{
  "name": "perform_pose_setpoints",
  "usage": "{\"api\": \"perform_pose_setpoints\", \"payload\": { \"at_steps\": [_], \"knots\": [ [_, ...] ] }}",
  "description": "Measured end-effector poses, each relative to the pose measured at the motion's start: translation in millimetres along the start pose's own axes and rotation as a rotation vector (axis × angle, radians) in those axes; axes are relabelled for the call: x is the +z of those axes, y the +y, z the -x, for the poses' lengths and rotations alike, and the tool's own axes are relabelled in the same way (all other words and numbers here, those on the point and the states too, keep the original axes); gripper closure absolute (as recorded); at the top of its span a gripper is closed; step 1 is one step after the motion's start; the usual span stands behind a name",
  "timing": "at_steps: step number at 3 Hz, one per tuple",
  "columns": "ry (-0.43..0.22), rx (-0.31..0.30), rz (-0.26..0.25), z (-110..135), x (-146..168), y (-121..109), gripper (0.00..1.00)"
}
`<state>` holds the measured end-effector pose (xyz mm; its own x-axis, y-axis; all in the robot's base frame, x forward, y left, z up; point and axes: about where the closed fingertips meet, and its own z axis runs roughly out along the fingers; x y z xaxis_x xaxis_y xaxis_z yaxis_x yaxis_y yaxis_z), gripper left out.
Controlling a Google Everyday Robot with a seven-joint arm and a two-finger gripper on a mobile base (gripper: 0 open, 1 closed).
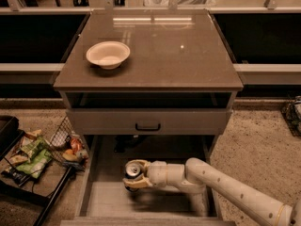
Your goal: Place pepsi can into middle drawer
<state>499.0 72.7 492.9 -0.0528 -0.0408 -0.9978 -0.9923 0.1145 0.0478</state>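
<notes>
Desk (174, 55): brown-topped cabinet, central in the view.

Middle drawer (110, 202): pulled out at 6 o'clock below the desk, pale floor exposed.

Robot arm (225, 185): white, enters from 4 o'clock and reaches leftward over the open drawer.

Upper drawer front (103, 121): grey, carries a black handle (148, 126), sits above the open drawer.

Wire basket (56, 138): on the floor at 8 o'clock beside the cabinet, holds snack packets.

White bowl (108, 54): upright on the desk top, at 9 o'clock of that surface.

Claw (135, 179): inside the drawer's outline, left of its centre, fingers clamped on the pepsi can.

Pepsi can (133, 168): held over the drawer floor, silver top towards the camera. Contact with the floor cannot be determined.
</notes>
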Motion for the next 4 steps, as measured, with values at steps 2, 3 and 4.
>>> {"api": "perform_pose_setpoints", "payload": {
  "at_steps": [2,3,4],
  "knots": [
    [0.022,-0.14,0.002,-36,35,9,1.0],
    [0.021,-0.141,0.004,-35,36,10,0.82],
    [0.019,-0.141,0.007,-35,38,11,0.59]
  ]
}}
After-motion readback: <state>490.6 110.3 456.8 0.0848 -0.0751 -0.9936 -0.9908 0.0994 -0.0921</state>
